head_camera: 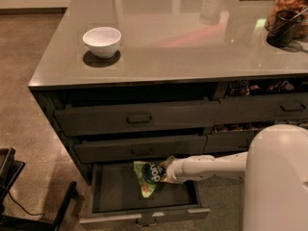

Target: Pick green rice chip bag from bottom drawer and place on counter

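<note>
The green rice chip bag [147,176] hangs tilted above the dark floor of the open bottom drawer [115,189], near its back. My gripper [166,172] reaches in from the right on a white arm and is shut on the bag's right edge, just below the front of the drawer above. The counter [173,37] is the glossy grey slab over the drawers.
A white bowl [101,41] stands on the counter's left part. A dark cup [282,29] and a jar [288,1] stand at its right edge. Closed dark drawers [139,119] sit above the open one. The robot's white body [276,182] fills the lower right. A dark frame [14,186] is on the floor at lower left.
</note>
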Controlling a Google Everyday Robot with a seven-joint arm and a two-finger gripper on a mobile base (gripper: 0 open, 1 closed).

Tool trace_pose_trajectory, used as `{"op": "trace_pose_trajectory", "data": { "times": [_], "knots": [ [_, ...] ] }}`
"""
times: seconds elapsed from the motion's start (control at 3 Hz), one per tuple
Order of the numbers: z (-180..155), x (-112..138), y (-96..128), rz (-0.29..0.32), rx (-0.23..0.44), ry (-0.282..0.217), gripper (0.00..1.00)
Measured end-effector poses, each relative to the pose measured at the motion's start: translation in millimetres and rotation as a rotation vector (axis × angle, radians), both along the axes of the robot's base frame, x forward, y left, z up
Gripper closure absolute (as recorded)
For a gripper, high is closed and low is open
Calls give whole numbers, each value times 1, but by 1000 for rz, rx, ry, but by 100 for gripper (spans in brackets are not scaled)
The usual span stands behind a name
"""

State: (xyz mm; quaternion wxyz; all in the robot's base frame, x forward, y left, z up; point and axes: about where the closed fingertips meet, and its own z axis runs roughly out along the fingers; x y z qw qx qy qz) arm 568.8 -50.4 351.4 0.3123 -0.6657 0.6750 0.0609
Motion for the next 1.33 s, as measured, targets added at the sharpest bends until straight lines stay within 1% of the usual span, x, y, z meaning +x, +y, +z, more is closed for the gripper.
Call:
{"op": "trace_pose_trajectory", "data": {
  "times": [0.33, 0.67, 1.0, 1.33],
  "knots": [
    [16, 0, -5, -4, 26, 10, 100],
    [68, 13, -19, -23, 109, 9, 100],
    [123, 11, -34, -33, 169, 64, 100],
    [117, -8, -31, 7, 163, 133, 100]
  ]
}}
